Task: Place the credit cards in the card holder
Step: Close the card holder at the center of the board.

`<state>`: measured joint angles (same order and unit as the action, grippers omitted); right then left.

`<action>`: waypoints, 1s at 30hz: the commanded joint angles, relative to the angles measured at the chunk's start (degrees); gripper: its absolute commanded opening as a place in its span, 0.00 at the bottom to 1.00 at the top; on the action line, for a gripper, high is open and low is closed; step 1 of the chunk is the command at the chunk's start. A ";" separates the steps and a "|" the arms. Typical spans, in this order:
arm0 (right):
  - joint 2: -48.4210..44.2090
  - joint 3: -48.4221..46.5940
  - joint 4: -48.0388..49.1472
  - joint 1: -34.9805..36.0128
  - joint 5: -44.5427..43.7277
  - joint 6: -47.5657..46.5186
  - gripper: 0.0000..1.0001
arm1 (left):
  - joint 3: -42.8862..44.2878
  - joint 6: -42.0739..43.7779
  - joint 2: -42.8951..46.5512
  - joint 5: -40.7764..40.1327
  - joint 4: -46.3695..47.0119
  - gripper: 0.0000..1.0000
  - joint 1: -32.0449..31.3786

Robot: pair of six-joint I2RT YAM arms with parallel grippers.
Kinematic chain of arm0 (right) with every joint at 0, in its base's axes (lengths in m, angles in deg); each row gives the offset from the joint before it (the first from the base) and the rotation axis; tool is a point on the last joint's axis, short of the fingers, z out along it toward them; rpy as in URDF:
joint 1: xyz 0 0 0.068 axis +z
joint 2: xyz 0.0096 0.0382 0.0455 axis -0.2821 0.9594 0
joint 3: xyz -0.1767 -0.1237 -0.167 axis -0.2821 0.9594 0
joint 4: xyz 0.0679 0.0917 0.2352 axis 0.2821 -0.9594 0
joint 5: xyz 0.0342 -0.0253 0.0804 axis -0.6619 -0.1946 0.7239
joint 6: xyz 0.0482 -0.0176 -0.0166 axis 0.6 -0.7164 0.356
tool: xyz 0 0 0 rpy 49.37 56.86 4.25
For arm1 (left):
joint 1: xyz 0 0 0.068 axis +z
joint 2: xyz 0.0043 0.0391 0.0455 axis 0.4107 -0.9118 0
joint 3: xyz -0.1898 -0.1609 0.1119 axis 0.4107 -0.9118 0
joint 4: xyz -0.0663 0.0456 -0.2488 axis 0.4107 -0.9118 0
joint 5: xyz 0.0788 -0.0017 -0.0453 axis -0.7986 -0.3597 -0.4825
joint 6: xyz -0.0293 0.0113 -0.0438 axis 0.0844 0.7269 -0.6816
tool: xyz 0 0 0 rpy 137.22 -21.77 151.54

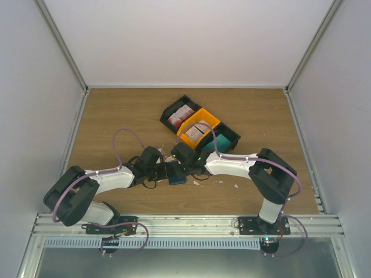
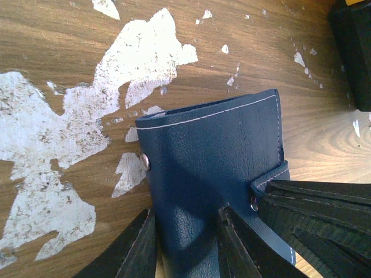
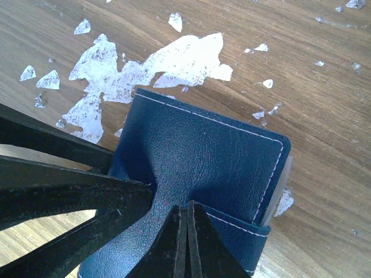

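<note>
The card holder (image 2: 214, 150), a dark navy wallet folded shut, lies on the wooden table between the two arms (image 1: 175, 172). My left gripper (image 2: 185, 231) is shut on its near end, one finger (image 2: 130, 249) at its left edge and the other (image 2: 243, 243) over its cover. My right gripper (image 3: 186, 208) is shut with its tips pinching the wallet's strap (image 3: 243, 229). A pale card edge (image 3: 282, 188) shows at the wallet's open side. Red-and-white credit cards (image 1: 181, 114) lie in the back trays.
A row of three trays stands behind the arms: black (image 1: 174, 110), orange (image 1: 204, 120) and black (image 1: 227, 139). White scraps and worn patches (image 2: 52, 145) dot the wood around the wallet. Grey walls close in the table on both sides.
</note>
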<state>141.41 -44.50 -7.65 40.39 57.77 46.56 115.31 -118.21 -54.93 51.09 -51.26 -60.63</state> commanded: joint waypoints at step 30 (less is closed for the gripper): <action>-16.51 0.90 -4.58 -3.10 -10.72 1.60 0.37 | 4.57 4.10 20.38 -10.29 -12.59 0.58 0.08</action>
<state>131.51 -45.81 -8.61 38.40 56.43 47.35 117.47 -116.27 -41.95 46.22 -61.05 -60.63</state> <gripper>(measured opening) 0.354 0.553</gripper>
